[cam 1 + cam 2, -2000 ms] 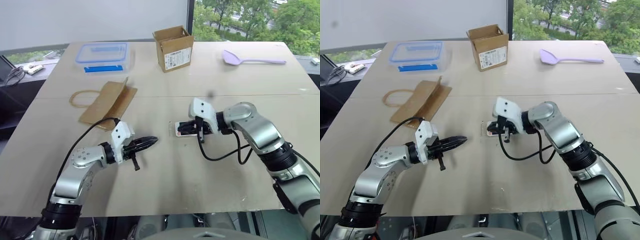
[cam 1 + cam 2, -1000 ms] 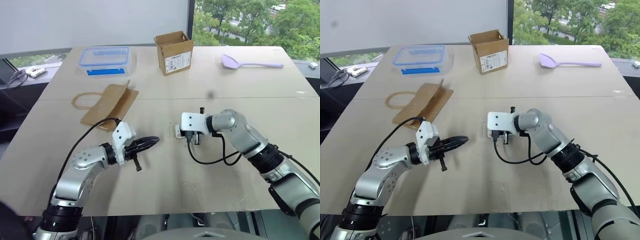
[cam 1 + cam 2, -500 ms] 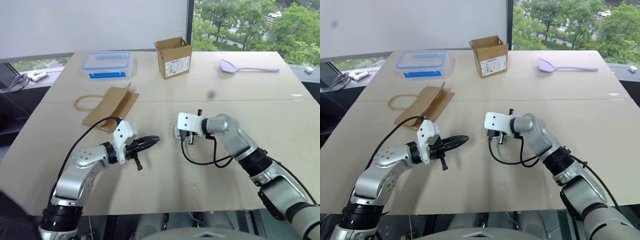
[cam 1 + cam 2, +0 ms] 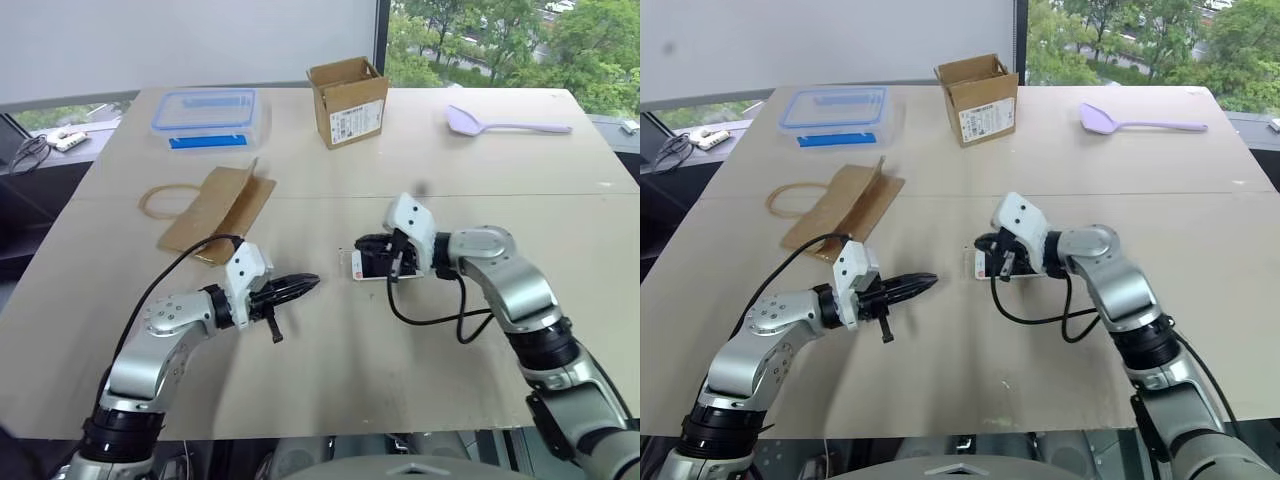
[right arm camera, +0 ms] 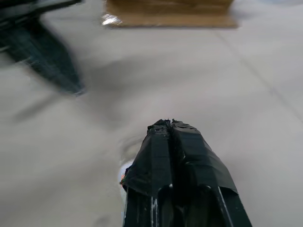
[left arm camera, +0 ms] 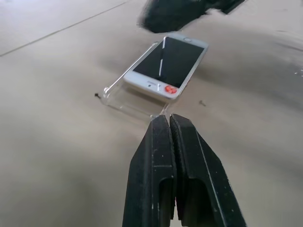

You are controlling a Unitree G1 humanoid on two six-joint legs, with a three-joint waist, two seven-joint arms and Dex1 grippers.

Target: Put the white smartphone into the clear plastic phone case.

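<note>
White smartphone (image 6: 166, 66) is being seen lying screen-up on the table (image 4: 330, 360), seemingly resting partly in the clear plastic phone case (image 6: 128, 97), whose rim is jutting out past the end bearing the red dot. That end is being pointed toward the left hand (image 6: 169, 124), which is being kept pressed together and empty, apart from the case. The right hand (image 4: 372, 250), also pressed together and gripping nothing, is being held directly over the phone's far end and is judged nearer for pressing it home.
</note>
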